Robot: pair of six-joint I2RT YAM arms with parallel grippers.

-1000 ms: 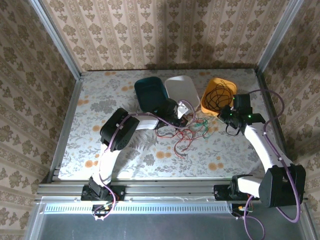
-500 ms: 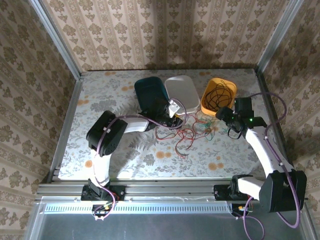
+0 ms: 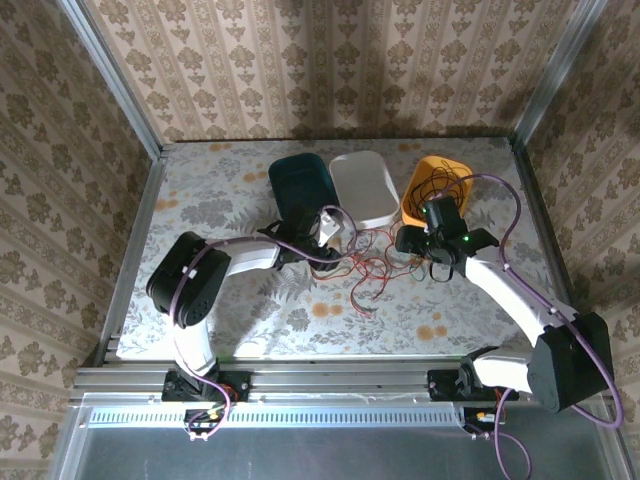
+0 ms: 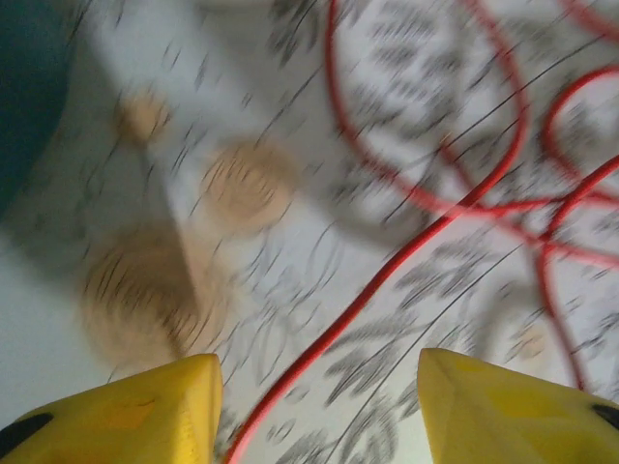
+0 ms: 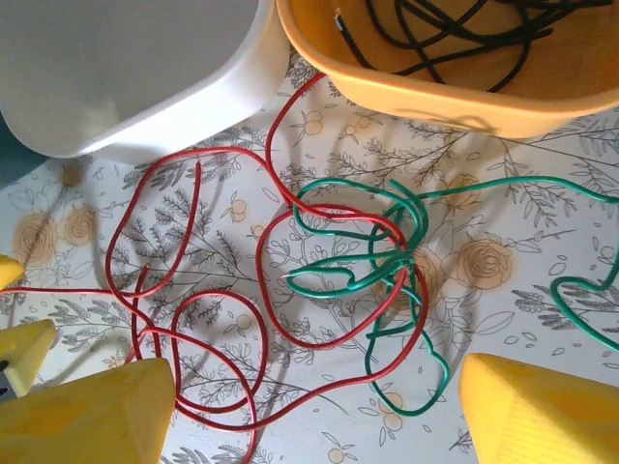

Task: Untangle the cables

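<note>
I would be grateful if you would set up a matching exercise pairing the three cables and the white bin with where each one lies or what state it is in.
Things
1. black cable
2. green cable
3. red cable
4. white bin

Places or states
A. no cable seen inside it
B. lies inside the orange bin
C. passes between the open fingers of the left gripper
D. looped on the table, one end trailing off to the right in the right wrist view

Pairs: 1-B, 2-D, 3-C, 4-A
</note>
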